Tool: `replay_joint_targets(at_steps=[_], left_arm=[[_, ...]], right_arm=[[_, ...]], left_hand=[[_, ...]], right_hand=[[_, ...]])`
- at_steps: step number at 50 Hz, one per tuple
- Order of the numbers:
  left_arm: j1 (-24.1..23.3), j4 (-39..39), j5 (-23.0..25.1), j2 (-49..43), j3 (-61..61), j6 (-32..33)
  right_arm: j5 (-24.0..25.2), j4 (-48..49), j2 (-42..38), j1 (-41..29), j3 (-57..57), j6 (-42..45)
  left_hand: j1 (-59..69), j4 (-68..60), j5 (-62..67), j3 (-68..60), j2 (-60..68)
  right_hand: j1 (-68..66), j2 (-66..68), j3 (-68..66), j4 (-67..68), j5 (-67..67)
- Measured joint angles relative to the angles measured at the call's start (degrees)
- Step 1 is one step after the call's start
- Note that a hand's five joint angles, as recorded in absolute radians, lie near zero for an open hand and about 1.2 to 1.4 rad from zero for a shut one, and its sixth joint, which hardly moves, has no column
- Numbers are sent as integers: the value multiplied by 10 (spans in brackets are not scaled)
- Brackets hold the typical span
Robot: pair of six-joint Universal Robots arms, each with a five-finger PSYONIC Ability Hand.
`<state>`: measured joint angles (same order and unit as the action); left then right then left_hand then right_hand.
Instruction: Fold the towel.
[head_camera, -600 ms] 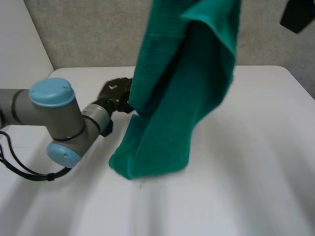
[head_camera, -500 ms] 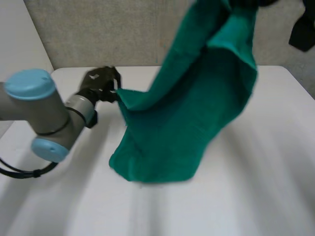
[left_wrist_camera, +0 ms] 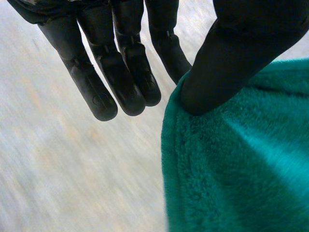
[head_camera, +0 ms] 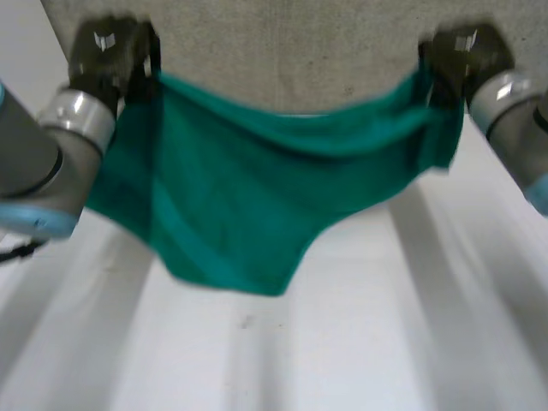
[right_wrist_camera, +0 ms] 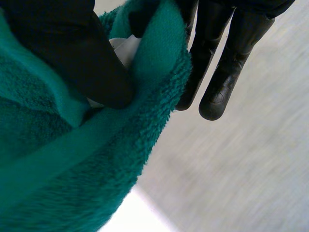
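A green towel [head_camera: 257, 205] hangs spread in the air above the white table [head_camera: 342, 342], sagging in the middle, its lower edge off the table. My left hand [head_camera: 107, 56] holds its upper left corner; in the left wrist view the thumb [left_wrist_camera: 231, 63] presses the towel's edge [left_wrist_camera: 231, 164] against a finger. My right hand [head_camera: 462, 56] holds the upper right corner; in the right wrist view the thumb [right_wrist_camera: 72, 58] pinches the towel [right_wrist_camera: 72, 164] and a white label against the fingers [right_wrist_camera: 227, 67].
A grey wall [head_camera: 291, 51] stands behind the table. The table's far edge runs just behind the towel.
The towel hung bunched from above with my left hand low on its side edge. Now both hands are high and far apart, and the towel is stretched wide between them.
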<state>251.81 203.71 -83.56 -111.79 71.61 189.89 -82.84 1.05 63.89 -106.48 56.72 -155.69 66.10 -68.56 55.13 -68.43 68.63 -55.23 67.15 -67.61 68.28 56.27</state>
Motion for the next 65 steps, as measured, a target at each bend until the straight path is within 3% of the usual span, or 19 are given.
replay_joint_targets(at_steps=[5, 11, 15, 25, 34, 36, 37, 38, 39, 40, 41, 43, 49, 59, 65], left_arm=[[-15, 91, -51, -8, -89, 36], [-24, 147, -69, 37, -48, 40], [-38, 152, -52, 68, 54, 39], [-67, 146, -10, 95, 315, 37], [-104, 113, -13, 53, 373, 35], [-116, 104, -15, 41, 374, 35], [-119, 101, -16, 38, 373, 35], [-119, 101, -16, 38, 373, 35], [-124, 98, -16, 34, 371, 35], [-126, 97, -17, 33, 369, 35], [-128, 96, -17, 33, 367, 35], [-129, 95, -17, 32, 366, 34], [-134, 94, -18, 34, 355, 34], [-133, 91, -17, 35, 344, 34], [-133, 45, -16, 38, 307, 26]], right_arm=[[-13, 184, -1, -4, -43, -47], [-21, 244, 10, -2, -22, -75], [-17, 211, 16, -1, 7, -78], [52, -93, -27, 19, 79, -70], [46, -214, -123, 60, 28, -52], [32, -224, -135, 70, 15, -48], [28, -225, -137, 72, 13, -47], [28, -225, -137, 72, 13, -47], [21, -226, -139, 74, 11, -46], [12, -225, -140, 77, 11, -45], [4, -222, -138, 78, 16, -44], [1, -220, -136, 78, 20, -44], [5, -178, -61, 80, 108, -27], [84, -93, 124, 74, 331, 36], [109, -66, 179, 56, 440, -20]], left_hand=[[0, 0, 0, 0, 0], [0, 0, 0, 0, 0], [0, 0, 0, 0, 0], [0, 0, 0, 0, 0], [0, 0, 0, 0, 0], [0, 0, 0, 0, 0], [0, 0, 0, 0, 0], [0, 0, 0, 0, 0], [0, 0, 0, 0, 0], [0, 0, 0, 0, 0], [0, 0, 0, 0, 0], [0, 0, 0, 0, 0], [0, 0, 0, 0, 0], [0, 0, 0, 0, 0], [0, 0, 0, 0, 0]], right_hand=[[0, 0, 0, 1, 0], [0, 0, 0, 1, 0], [0, 0, 0, 1, 0], [0, 0, 0, 1, 0], [3, -5, 6, -2, -3], [96, -119, 120, -123, -109], [220, -275, 274, -277, -256], [220, -275, 274, -277, -256], [344, -427, 419, -422, -401], [344, -427, 419, -422, -401], [423, -524, 527, -531, -503], [423, -524, 527, -531, -503], [435, -543, 554, -549, -525], [435, -543, 554, -549, -525], [435, -543, 554, -549, -525]])
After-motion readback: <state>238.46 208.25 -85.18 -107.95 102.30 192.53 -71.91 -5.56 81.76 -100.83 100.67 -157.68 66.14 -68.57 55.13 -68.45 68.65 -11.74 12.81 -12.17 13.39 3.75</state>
